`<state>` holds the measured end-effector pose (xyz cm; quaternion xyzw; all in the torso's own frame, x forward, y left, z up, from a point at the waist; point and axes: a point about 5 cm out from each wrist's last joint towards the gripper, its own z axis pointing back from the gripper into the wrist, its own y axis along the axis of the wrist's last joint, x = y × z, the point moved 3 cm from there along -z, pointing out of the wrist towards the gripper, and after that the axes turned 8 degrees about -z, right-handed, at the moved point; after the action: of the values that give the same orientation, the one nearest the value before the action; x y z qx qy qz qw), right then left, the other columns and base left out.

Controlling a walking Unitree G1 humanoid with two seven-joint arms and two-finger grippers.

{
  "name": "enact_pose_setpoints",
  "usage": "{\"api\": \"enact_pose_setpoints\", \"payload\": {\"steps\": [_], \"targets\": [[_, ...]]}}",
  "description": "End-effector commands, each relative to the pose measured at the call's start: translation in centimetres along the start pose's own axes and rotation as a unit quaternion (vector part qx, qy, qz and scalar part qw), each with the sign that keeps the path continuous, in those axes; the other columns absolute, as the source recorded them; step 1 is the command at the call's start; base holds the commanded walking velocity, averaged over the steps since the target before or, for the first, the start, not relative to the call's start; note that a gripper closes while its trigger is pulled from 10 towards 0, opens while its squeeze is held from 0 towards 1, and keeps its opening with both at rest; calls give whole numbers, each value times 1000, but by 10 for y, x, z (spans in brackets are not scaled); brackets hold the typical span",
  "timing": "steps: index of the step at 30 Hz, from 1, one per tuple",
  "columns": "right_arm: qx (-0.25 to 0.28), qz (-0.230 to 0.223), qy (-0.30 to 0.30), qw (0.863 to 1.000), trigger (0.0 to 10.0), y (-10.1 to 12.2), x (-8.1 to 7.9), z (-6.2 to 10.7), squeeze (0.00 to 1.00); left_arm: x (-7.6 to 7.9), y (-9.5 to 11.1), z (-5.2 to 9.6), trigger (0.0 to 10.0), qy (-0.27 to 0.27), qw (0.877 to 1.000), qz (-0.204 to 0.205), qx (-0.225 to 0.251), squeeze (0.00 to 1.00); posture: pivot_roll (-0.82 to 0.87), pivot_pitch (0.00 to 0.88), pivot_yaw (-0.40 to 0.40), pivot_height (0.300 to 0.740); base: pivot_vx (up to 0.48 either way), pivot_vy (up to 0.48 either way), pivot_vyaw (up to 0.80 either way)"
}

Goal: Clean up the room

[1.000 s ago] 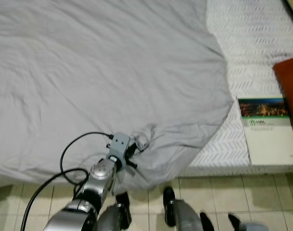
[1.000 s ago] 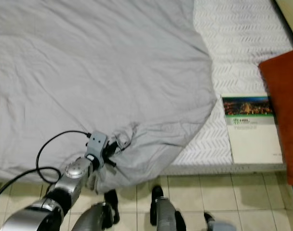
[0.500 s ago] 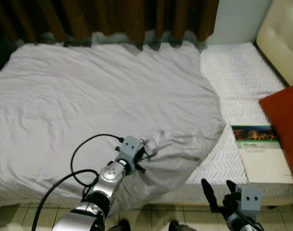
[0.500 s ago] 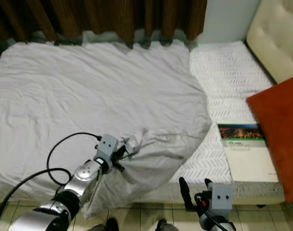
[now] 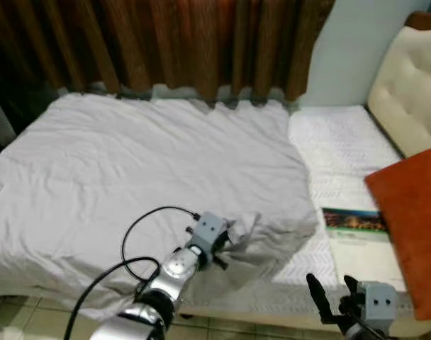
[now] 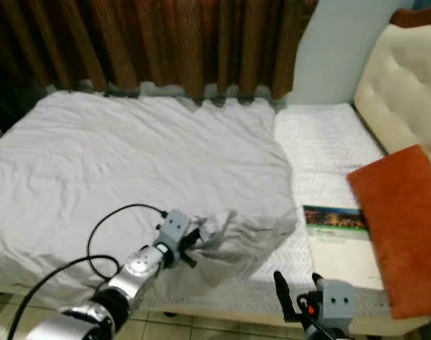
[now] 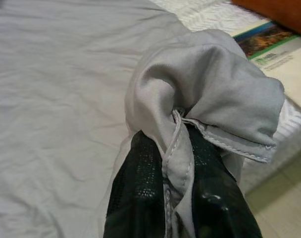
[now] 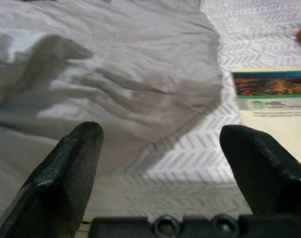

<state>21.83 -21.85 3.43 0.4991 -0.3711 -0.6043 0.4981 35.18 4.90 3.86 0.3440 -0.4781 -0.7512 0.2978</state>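
A grey sheet covers most of the bed, leaving the patterned white mattress bare at the right. My left gripper is shut on the sheet's near right corner, bunched and lifted above the bed's front edge. The wrist view shows the hem pinched between the two black fingers. My right gripper is open and holds nothing, low at the bed's front edge, facing the draped sheet and a book.
A book with a green and white cover lies on the bare mattress near the front right. An orange cushion leans at the right beside a cream padded headboard. Brown curtains hang behind the bed. Tiled floor lies below.
The camera has tilted up, bringing curtains and headboard into view. My left gripper has lifted the sheet corner up and to the right. The right gripper has risen into view.
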Motion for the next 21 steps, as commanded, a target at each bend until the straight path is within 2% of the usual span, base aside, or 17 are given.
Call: {"api": "enact_pose_setpoints", "payload": {"steps": [1,21], "targets": [[-10,4,-1,1000,10000,-3,1,0,0,4,4,-2,10000,-6,1000,-4,3,0,-276,53,13,740,0,-480,0],[-10,4,-1,1000,10000,-3,1,0,0,4,4,-2,10000,-6,1000,-4,3,0,-276,53,13,740,0,-480,0]]}}
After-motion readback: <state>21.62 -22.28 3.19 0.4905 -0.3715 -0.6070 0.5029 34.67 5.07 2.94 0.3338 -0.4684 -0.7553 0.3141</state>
